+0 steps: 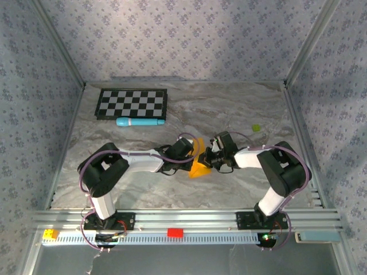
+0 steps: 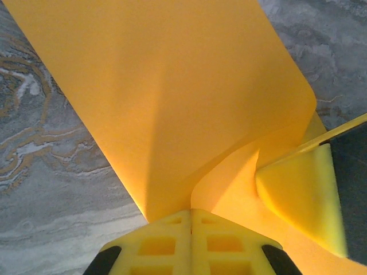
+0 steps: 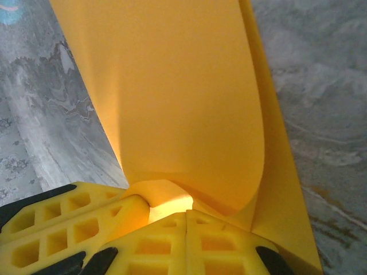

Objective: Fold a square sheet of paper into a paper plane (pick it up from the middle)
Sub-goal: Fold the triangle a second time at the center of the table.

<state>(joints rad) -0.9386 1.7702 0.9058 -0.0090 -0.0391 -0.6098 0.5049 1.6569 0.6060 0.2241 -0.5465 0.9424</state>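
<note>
The square sheet of paper [image 1: 199, 163] is plain orange, bent and partly folded, and lies on the middle of the marble table between both arms. My left gripper [image 1: 192, 151] is shut on one edge of it; in the left wrist view the paper [image 2: 172, 86] rises from the closed yellow fingertips [image 2: 191, 212]. My right gripper [image 1: 210, 157] is shut on the opposite side, the sheet [image 3: 183, 86] curling up from its jaws [image 3: 186, 214]. The left gripper's fingers [image 3: 57, 229] press close beside the right one's. A paper plane is out of view.
A black-and-white checkerboard [image 1: 132, 103] lies at the back left with a light-blue cylinder [image 1: 140, 122] in front of it. A tiny yellow-green bit [image 1: 256, 128] sits at the right. Patterned walls enclose the table. The near rail carries a red block [image 1: 175, 232].
</note>
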